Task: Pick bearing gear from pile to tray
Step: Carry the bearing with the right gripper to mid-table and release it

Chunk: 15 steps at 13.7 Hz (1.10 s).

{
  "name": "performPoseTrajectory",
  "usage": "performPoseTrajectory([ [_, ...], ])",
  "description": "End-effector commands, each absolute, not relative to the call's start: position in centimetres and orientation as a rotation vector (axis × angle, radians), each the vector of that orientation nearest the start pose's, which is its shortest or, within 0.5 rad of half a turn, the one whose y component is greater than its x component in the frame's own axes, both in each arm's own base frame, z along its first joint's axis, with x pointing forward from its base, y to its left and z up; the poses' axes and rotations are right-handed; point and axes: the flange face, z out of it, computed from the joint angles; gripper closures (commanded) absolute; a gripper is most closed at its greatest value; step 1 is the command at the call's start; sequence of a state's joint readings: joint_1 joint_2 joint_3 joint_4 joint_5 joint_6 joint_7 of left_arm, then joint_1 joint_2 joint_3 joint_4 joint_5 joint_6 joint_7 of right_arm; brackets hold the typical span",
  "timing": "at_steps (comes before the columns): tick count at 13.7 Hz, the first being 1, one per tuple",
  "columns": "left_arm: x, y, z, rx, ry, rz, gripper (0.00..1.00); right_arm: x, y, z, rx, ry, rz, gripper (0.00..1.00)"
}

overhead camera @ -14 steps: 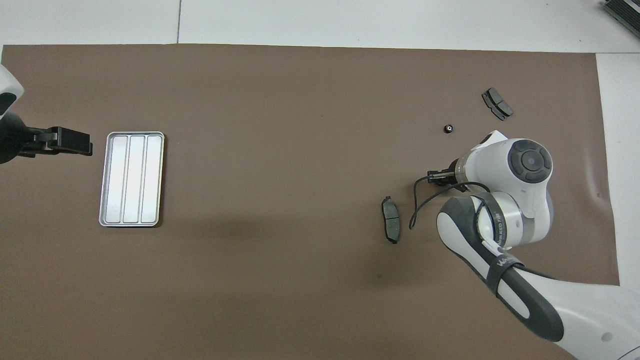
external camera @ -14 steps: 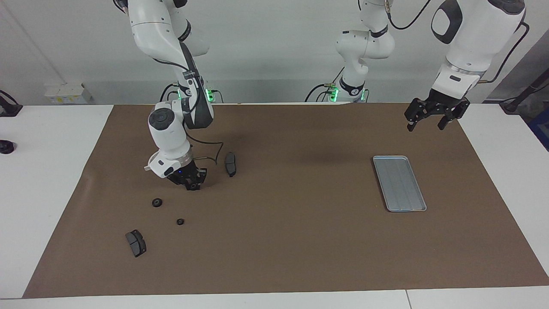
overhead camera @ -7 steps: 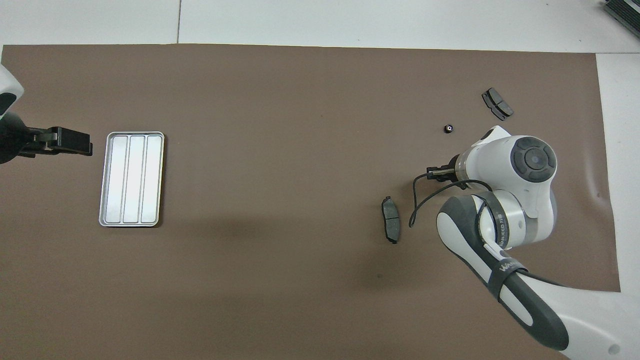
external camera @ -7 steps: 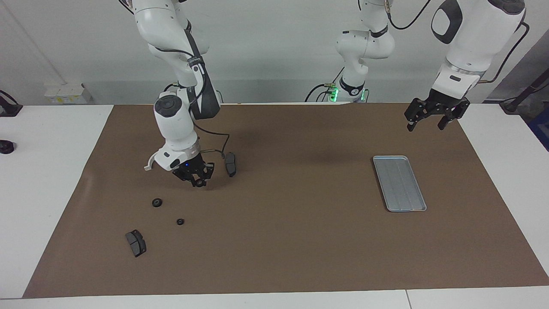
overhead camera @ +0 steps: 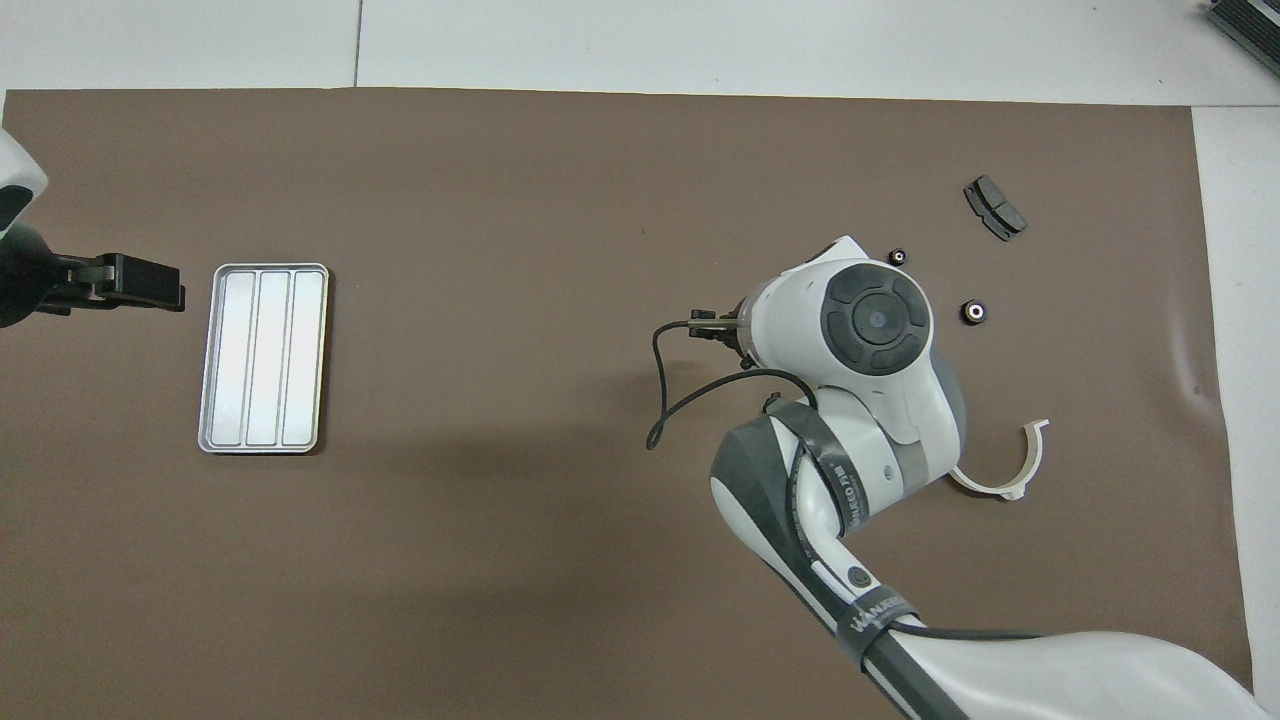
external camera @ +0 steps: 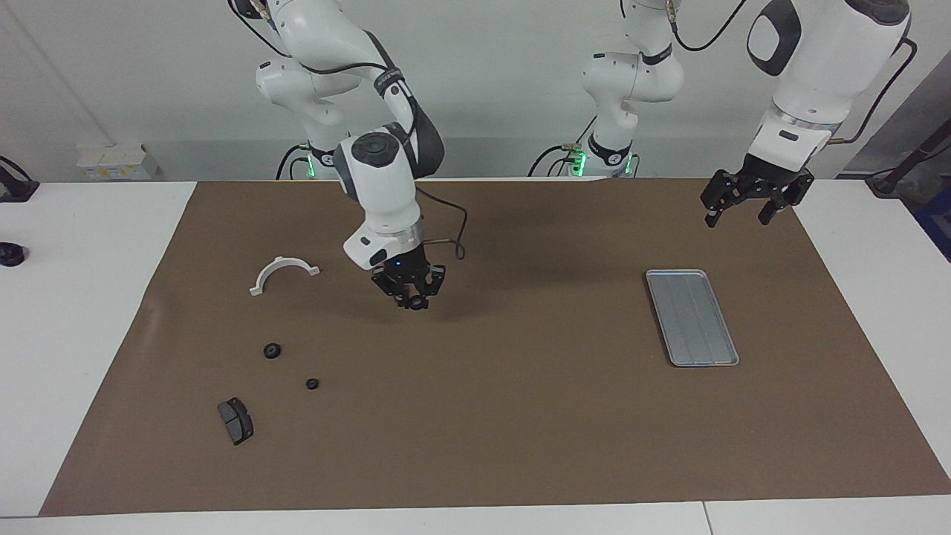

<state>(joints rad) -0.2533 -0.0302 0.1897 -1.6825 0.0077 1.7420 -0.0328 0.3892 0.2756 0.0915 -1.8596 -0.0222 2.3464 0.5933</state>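
The right gripper pinches a small black gear above the mat, bound, I judge, for the tray (the waiting left gripper hangs spread near it).

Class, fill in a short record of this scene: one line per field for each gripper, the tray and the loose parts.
Right gripper: in the air over the mat, fingers closed on what looks like a small black held gear
Left gripper: open, waits over the mat's edge
Tray: on mat, no gear inside
Loose gears: two
Brake pad: farther from robots than loose gears
White bracket: nearer robots than loose gears
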Motion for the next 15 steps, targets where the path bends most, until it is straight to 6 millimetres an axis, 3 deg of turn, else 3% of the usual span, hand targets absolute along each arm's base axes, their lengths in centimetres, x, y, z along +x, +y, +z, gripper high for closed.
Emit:
performPoseTrajectory([
  [1, 55.1, -3.0, 60.4, -3.129, 0.041, -0.139, 0.00, 58.0, 34.6, 38.9, -2.983, 0.192, -0.241, 1.00],
  [4, 55.2, -3.2, 60.4, -3.129, 0.041, -0.151, 0.00, 58.4, 40.7, 37.3, -2.989, 0.258, -0.208, 1.00],
  [6, 55.2, -2.9, 60.5, -3.129, 0.031, -0.139, 0.00, 58.1, 43.4, 35.5, -3.009, 0.298, -0.217, 1.00],
  [7, 55.1, -2.5, 60.4, -3.129, 0.019, -0.129, 0.00, 57.5, 44.4, 34.8, -3.022, 0.282, -0.220, 1.00],
  [8, 55.1, -0.7, 60.4, -3.127, -0.010, -0.129, 0.00, 56.6, 45.7, 33.7, -3.027, 0.275, -0.210, 1.00],
  [11, 55.1, -0.6, 60.0, -3.129, -0.027, -0.129, 0.00, 55.5, 48.3, 32.3, -3.029, 0.214, -0.246, 1.00],
  [13, 55.1, -0.5, 59.9, -3.129, -0.036, -0.126, 0.00, 55.3, 48.3, 31.9, -3.025, 0.201, -0.257, 1.00],
  [15, 54.8, -0.2, 59.9, -3.130, -0.034, -0.116, 0.00, 54.5, 47.9, 30.4, -3.046, 0.187, -0.238, 0.66],
])
